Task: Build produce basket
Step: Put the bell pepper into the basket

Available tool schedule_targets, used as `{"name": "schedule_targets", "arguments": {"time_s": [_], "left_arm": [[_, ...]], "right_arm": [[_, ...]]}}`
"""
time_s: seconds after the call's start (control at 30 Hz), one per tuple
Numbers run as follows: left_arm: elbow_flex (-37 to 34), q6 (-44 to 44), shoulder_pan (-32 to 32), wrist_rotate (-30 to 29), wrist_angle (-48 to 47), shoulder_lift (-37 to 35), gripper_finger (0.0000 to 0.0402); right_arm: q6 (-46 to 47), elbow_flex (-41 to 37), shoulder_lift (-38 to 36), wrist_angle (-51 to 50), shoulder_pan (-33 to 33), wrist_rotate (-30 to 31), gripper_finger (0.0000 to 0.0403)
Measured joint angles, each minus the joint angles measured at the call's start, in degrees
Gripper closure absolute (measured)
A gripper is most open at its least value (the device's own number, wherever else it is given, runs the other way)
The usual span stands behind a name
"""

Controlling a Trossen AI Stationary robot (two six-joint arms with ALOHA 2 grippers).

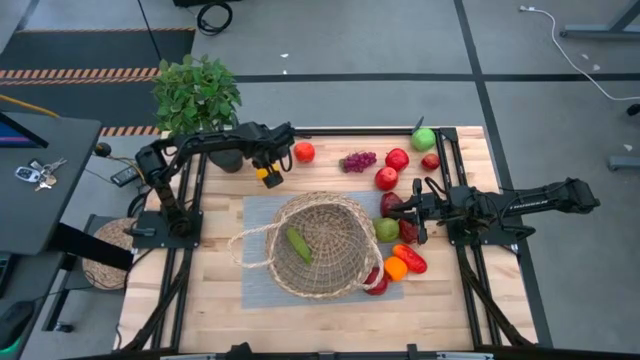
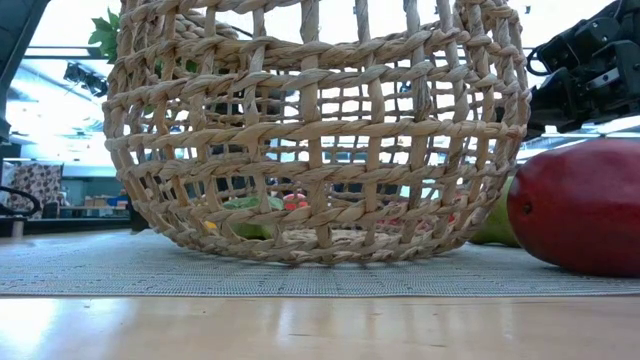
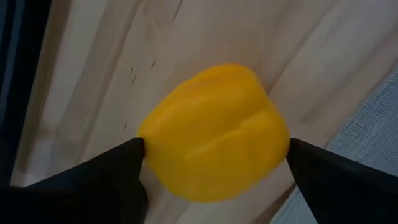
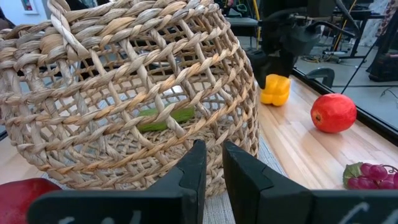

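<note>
The wicker basket point(image 1: 318, 245) stands on a grey mat point(image 1: 262, 212) at the table's middle, with a green cucumber point(image 1: 299, 245) inside. My left gripper point(image 1: 268, 172) is at the far left of the basket, open over a yellow pepper point(image 3: 211, 130), which also shows in the right wrist view point(image 4: 275, 89). My right gripper point(image 4: 214, 163) is level just right of the basket, its fingers almost together and empty. Grapes point(image 1: 359, 160) and several red, green and orange pieces point(image 1: 397, 160) lie along the basket's right and far side. My left gripper has the yellow pepper between its two open fingers, one on each of its opposite sides point(image 3: 144, 149). The fingers come from above, pointing down. The pepper is at or just above the bare wooden tabletop; whether it is lifted clear I cannot tell.
A potted leafy plant point(image 1: 196, 92) stands at the far left corner. A red round fruit point(image 1: 304, 152) lies just right of my left gripper. A large dark red fruit point(image 2: 580, 205) lies near the basket's right side. Bare wood shows along the near edge point(image 1: 330, 320).
</note>
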Motion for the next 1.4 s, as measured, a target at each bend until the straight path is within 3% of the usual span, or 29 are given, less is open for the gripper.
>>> {"name": "schedule_targets", "arguments": {"time_s": [0.27,0.77,1.13,1.4], "left_arm": [[-0.90,-1.21,-0.06,-0.99,1.85,0.04,0.0008],[0.66,1.99,-0.77,-1.65,-0.62,0.46,0.0050],[12.51,3.55,-0.79,-1.85,-10.23,0.37,0.0051],[28.73,3.55,-2.72,1.63,-19.43,0.24,0.0051]], "right_arm": [[0.01,0.00,0.00,0.00,0.01,0.00,0.0342],[-0.01,-0.01,0.00,0.00,0.00,-0.01,0.0342],[0.00,0.00,0.00,-0.01,0.00,-0.01,0.0342],[-0.01,0.00,0.00,-0.02,0.01,-0.02,0.0342]]}}
